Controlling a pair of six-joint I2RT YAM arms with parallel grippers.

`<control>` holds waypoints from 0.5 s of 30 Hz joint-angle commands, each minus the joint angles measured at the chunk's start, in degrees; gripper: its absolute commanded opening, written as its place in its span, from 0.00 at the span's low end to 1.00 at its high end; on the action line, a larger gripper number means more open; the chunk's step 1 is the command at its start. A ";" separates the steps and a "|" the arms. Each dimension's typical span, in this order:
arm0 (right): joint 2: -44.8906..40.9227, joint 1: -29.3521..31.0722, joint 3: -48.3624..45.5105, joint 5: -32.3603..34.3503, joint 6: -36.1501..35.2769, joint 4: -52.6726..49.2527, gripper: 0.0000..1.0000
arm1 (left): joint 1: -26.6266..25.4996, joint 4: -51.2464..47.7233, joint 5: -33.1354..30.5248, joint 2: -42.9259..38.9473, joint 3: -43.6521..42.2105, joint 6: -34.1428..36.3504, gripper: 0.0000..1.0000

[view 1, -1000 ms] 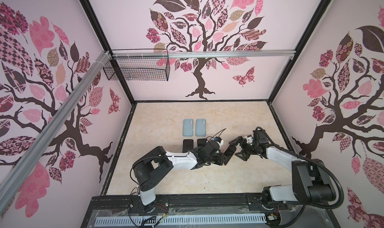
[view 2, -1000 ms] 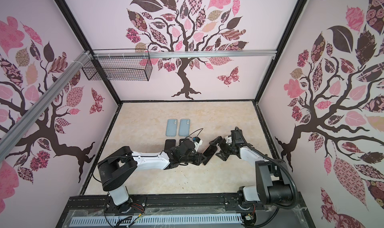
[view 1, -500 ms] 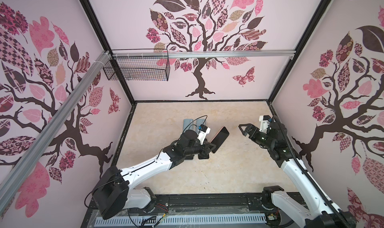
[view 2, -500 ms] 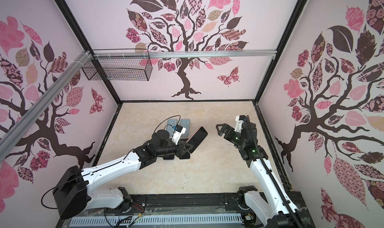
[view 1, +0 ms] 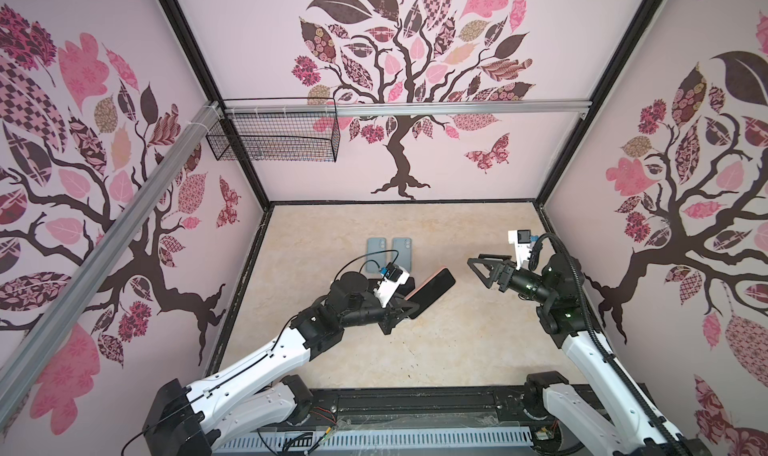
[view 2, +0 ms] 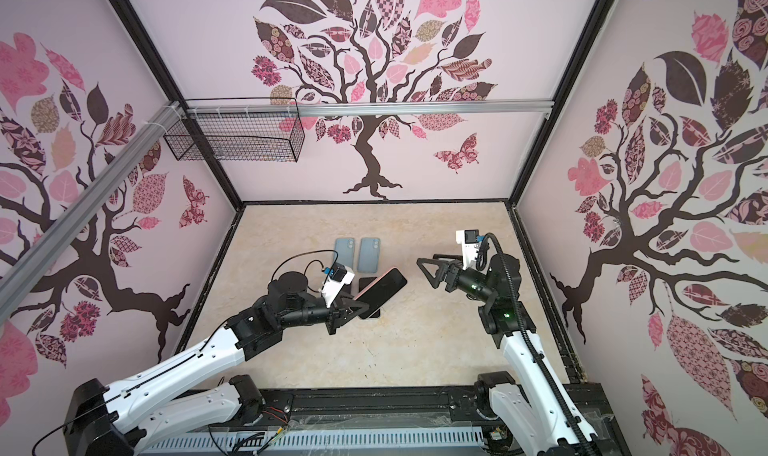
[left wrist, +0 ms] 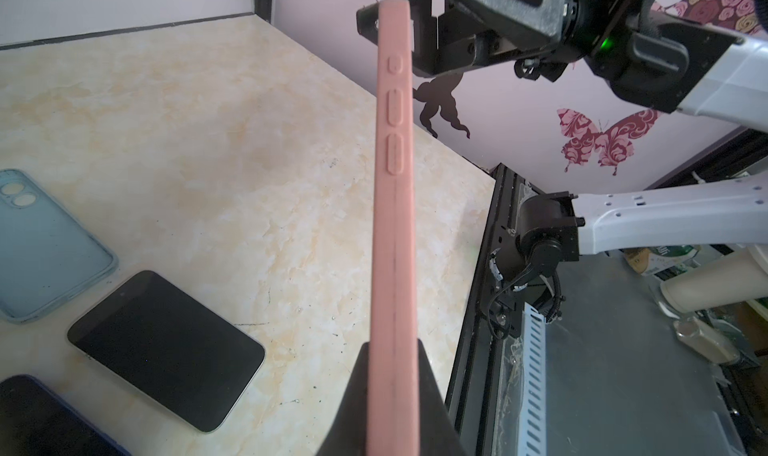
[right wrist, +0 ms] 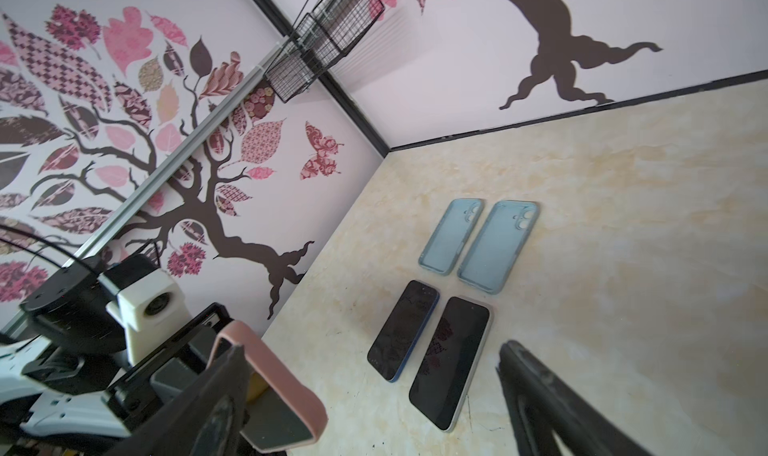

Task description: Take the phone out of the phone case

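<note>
Raised from the table (view 1: 457,350) since a second ago, the phone (view 1: 434,294) in its pink case (left wrist: 392,225) is held tilted in the air, clamped at one end by the left gripper (left wrist: 392,395). The right gripper (view 1: 478,273) has been drawn back; its jaws are spread wide and empty, faced toward the phone's free end but apart from it.

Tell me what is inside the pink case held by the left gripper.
A phone fills the pink case: its dark screen shows in both top views. The left gripper covers one end, and the case hides its back.
</note>
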 commanded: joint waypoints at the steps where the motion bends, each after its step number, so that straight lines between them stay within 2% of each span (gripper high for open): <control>1: -1.01 3.51 3.21 -5.13 -2.16 2.53 0.94 | 0.34 3.85 0.91 -2.09 -0.79 3.96 0.00; 5: -1.19 9.31 5.36 -2.23 -6.18 -2.13 0.93 | 0.34 2.24 2.70 -3.54 -0.26 8.34 0.00; 8: -3.10 11.81 5.95 -0.72 -6.52 -2.31 0.92 | 0.34 0.23 3.98 -5.41 0.23 11.80 0.00; 15: -6.25 12.19 8.82 -4.10 -6.25 -6.14 0.90 | 0.38 -2.90 6.85 -8.96 0.58 15.03 0.00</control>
